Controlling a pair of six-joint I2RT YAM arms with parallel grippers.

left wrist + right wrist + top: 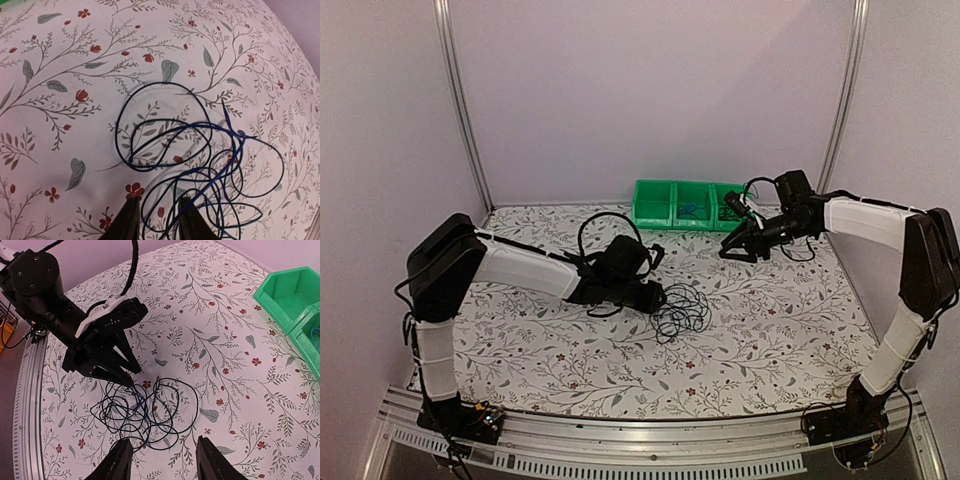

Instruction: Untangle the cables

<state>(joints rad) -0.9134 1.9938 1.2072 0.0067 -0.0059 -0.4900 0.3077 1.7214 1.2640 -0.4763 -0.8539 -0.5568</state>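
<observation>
The cables [682, 312] lie in a small loose tangle of thin black loops and a blue strand on the flowered table cloth [770, 330]. My left gripper [663, 297] is down at the tangle's left edge. In the left wrist view its fingers [125, 222] stand apart, and a few strands of the cables [220, 170] run through the gap between them. My right gripper [732, 250] hangs high at the back right, open and empty. From there it looks down on the cables [145, 405] and on the left gripper [135, 378].
A row of green bins [685, 205] stands at the back edge of the table, and one holds something blue. The same green bins [295, 295] show at the right of the right wrist view. Thick black arm cable [605, 225] loops above the left wrist.
</observation>
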